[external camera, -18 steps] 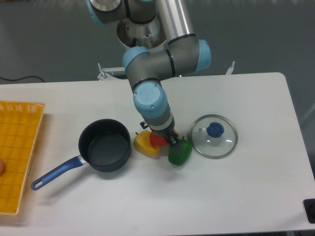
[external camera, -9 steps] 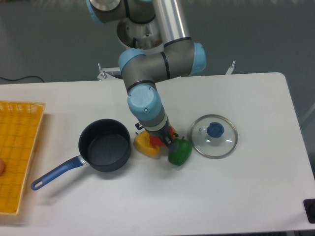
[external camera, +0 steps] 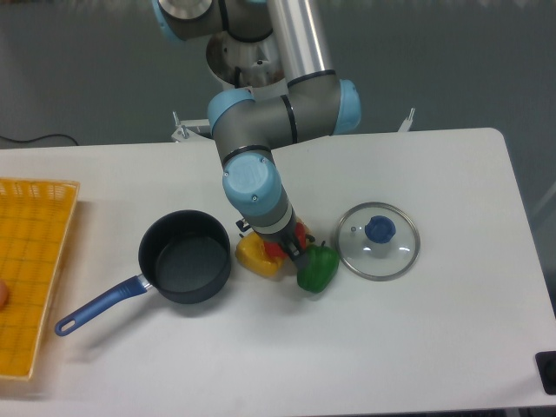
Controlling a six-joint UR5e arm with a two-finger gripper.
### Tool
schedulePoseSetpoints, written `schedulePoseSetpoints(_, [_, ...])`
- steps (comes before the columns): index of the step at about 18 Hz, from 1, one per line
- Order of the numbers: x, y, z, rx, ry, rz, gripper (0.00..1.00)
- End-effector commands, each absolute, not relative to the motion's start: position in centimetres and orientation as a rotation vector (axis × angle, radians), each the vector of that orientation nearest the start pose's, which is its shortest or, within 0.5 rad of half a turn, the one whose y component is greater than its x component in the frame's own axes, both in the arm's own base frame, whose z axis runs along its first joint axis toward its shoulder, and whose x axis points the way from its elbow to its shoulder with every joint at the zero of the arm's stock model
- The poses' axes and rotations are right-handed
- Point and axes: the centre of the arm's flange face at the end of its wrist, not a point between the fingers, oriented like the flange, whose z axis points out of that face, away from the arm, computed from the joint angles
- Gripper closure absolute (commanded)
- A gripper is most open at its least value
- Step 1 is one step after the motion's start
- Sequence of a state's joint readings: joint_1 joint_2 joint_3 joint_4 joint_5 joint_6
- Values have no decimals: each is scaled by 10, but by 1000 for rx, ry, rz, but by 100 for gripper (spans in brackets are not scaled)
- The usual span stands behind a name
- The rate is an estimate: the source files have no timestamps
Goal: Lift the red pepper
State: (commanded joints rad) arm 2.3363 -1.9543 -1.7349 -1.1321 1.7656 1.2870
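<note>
Red plastic shows only in slivers under the gripper (external camera: 285, 247): the red pepper (external camera: 300, 234) sits directly beneath it, wedged between the yellow pepper (external camera: 258, 257) on the gripper's pot side and the green pepper (external camera: 317, 268) on its lid side, all three touching or nearly so. That crowding probably explains the steep, top-down approach, since the fingers have to slip into the narrow gaps beside the neighbours. The wrist covers most of the red pepper, but the jaws are spread, not closed on the pepper; its stem is not visible. Beyond the yellow pepper stands a dark saucepan (external camera: 185, 256) with a blue handle; beyond the green pepper lies a glass lid (external camera: 378, 240) with a blue knob. Farthest off, an orange basket (external camera: 30, 269) is cut by the picture's edge.
</note>
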Motion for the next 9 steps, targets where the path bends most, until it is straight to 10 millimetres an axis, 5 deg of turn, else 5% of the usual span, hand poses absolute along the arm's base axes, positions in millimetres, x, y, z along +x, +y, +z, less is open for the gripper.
schedulePoseSetpoints(4, [-322, 498, 245, -3249, 887, 4, 45])
schedulePoseSetpoints(9, [-323, 499, 250, -3247, 883, 10, 47])
